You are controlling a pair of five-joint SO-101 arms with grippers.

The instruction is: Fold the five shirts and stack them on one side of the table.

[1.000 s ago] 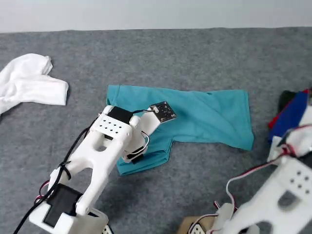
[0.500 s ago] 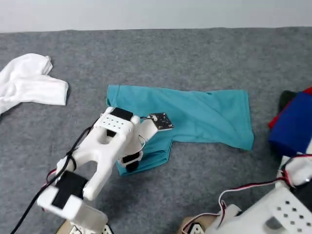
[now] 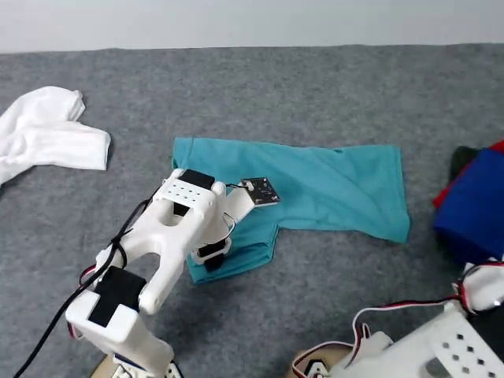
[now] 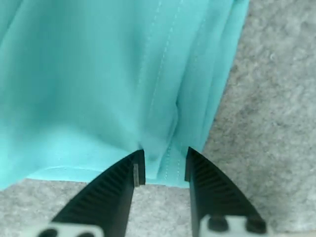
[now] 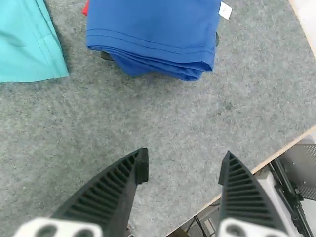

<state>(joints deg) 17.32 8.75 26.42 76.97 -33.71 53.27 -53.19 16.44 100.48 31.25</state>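
A teal shirt point(image 3: 331, 189) lies partly folded in the middle of the grey table. My left gripper point(image 3: 211, 258) is down on its near-left corner. In the left wrist view the gripper point(image 4: 164, 160) is open by a narrow gap, and its fingers straddle the hem of the teal shirt point(image 4: 98, 74), with a small ridge of cloth between them. A crumpled white shirt point(image 3: 47, 138) lies at the far left. A stack of folded shirts with a blue shirt point(image 3: 472, 205) on top sits at the right edge. My right gripper point(image 5: 182, 168) hangs open over bare table near the blue shirt point(image 5: 153, 29).
The right arm's white body point(image 3: 441, 354) is at the lower right corner of the high view. The table's edge point(image 5: 291, 143) runs close behind the right gripper. A corner of the teal shirt point(image 5: 24, 44) lies beside the stack.
The left arm has dropped and drawn back a little onto the teal shirt's corner. The right arm has pulled down and away from the stack, uncovering the blue shirt.
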